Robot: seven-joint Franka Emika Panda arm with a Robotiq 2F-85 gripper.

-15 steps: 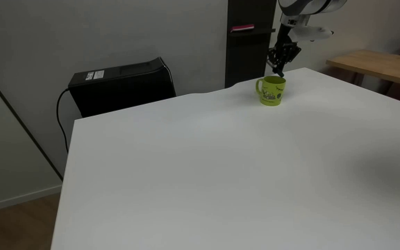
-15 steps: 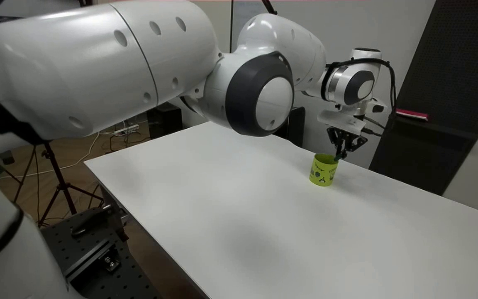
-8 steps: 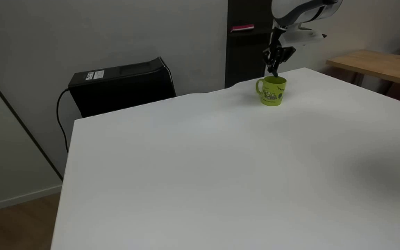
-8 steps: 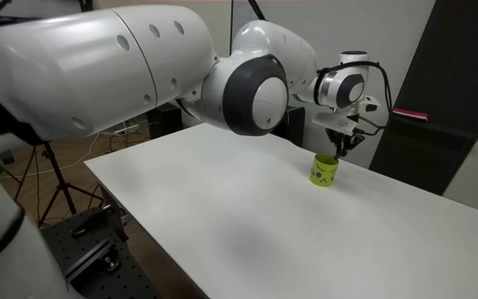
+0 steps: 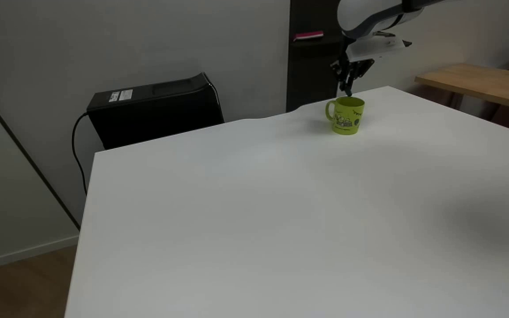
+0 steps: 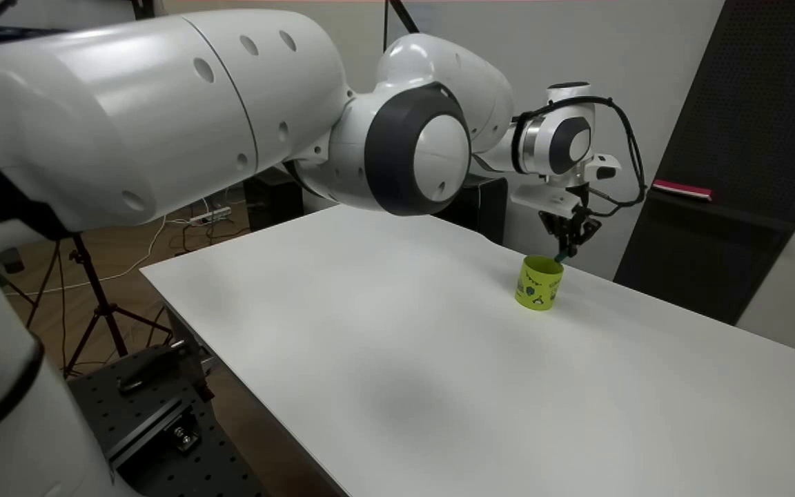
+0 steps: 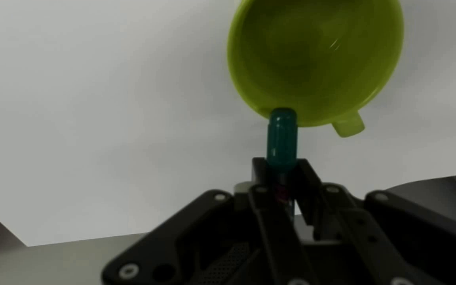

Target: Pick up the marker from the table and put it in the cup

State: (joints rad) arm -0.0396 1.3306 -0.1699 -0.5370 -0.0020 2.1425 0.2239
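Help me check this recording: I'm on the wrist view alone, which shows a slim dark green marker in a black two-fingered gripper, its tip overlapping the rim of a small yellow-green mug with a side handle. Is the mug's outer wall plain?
Observer: No. In an exterior view, the small yellow-green mug carries dark printed drawings on its outer wall.
Operator: And how high is the black two-fingered gripper? Looking down, I can't judge.
Observer: In both exterior views it appears above the mug's rim.
Operator: Any other furniture near the large flat white table?
Observer: Yes. In an exterior view, a light-brown wooden table stands beyond one edge of it.
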